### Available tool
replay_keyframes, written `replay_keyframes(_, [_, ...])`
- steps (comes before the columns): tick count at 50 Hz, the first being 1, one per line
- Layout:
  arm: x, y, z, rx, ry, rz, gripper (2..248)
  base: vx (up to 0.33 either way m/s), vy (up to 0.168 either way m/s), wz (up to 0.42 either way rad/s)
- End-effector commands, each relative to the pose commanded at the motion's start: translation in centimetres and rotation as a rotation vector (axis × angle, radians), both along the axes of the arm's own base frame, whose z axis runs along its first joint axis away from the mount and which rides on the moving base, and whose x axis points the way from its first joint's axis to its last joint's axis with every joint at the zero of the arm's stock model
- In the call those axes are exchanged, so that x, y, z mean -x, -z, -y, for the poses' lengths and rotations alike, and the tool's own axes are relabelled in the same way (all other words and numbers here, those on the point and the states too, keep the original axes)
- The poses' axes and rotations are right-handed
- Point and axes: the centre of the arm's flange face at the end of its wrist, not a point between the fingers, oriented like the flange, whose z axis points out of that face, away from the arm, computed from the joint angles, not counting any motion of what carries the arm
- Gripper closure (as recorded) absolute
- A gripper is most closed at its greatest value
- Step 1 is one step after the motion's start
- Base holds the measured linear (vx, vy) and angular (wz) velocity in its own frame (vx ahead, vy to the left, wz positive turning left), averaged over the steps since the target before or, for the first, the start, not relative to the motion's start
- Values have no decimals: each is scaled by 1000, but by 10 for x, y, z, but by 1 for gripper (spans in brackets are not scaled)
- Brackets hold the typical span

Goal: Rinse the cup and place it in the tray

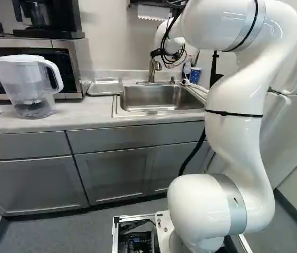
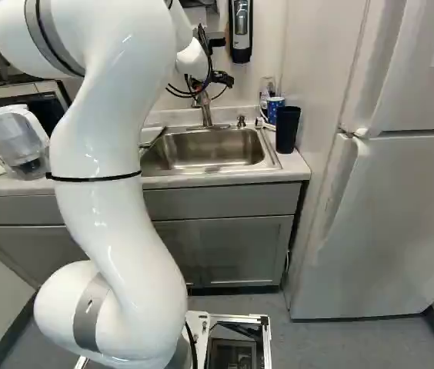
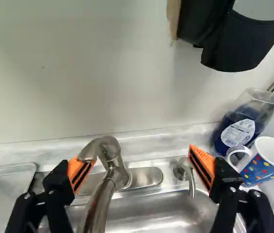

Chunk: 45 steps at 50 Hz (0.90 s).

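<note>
Orange pads, two of them, one per finger: the gripper (image 2: 208, 80) has its fingers spread wide over the back of the sink (image 1: 161, 99), nothing pinched. One faucet (image 3: 109, 167) stands between them in the wrist view, its head close to one pad; can't tell if they touch. One small metal spout (image 3: 188, 175) beside it, near the other finger.

Task cup: one blue mug (image 3: 265, 164) with coloured dots, white inside, at the back corner of the sink, on the fridge side. One bottle of blue liquid (image 3: 239, 127) just behind it. One tall dark cup (image 2: 287, 129) next to the mug, in front. One metal tray (image 1: 105, 87) on the counter, between sink and microwave (image 1: 76, 52). One clear pitcher (image 1: 30, 87) with a white lid and handle, upright in front of the microwave; one coffee maker (image 1: 42, 16) on top of it.

Surface: pale counter (image 1: 80, 116), one sink basin set in it, brushed metal. Gray cabinets (image 1: 111, 176) below, two drawer fronts and three doors visible in the left base view.

Room: pale wall (image 3: 54, 73) behind, one soap dispenser (image 2: 241, 29) mounted on it, one paper towel roll (image 1: 152, 12). One white fridge (image 2: 386, 223), two doors, right of the counter. Gray floor (image 2: 355, 342).
</note>
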Motion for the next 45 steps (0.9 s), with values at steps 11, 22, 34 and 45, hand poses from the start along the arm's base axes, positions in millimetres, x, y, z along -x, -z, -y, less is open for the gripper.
replay_keyframes(11, [6,0,1,0,1,-7,3,0,0,0])
replay_keyframes(22, [3,-1,1,0,2,2,3,0,0,0])
replay_keyframes(34, [1,-3,1,2,2,32,3,0,0,0])
replay_keyframes(45, [0,-5,1,4,2,58,3,0,0,0])
